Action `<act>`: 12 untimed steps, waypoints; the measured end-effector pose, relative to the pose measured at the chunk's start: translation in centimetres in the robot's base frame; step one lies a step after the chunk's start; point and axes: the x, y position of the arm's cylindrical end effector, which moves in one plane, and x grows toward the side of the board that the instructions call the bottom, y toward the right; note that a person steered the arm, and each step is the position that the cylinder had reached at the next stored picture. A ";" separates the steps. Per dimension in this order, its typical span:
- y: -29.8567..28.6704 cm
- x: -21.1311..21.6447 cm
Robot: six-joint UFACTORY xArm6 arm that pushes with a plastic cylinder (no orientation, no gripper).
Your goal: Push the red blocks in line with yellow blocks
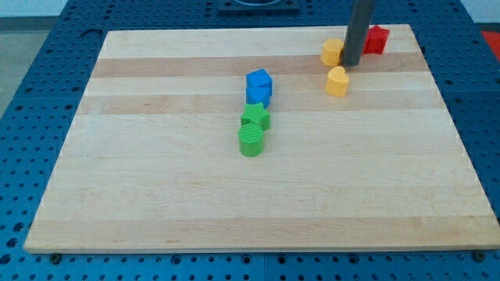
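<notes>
Nearest the lens sits the green cylinder block [251, 141], and touching it at its twelve o'clock is the green star-shaped block [255, 117]. Right above that, touching again, comes the blue cube block [258, 81], with a second blue block [257, 96] tucked under it, shape unclear. All of them form a short column near the middle of the pale wooden board [156, 195], which lies on the blue perforated table [31, 47].

Up at the board's one o'clock corner, the action: my tip [351, 64] is planted on the board, the dark rod rising out of the view's top. There is no claw on this rod, nothing to clench or release. Touching the tip at its nine o'clock is a yellow block [331, 52]. A yellow heart-shaped block [337, 81] sits just beside the tip at seven o'clock. One red block [377, 39] shows at the tip's two o'clock, partly hidden behind the rod.
</notes>
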 end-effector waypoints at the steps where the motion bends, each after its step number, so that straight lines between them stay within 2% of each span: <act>1: 0.0 0.8; 3: 5.4 6.0; 4: 3.2 8.5; 5: 2.5 8.9; 8: -1.9 8.9; 10: -7.2 2.8; 12: -8.5 1.0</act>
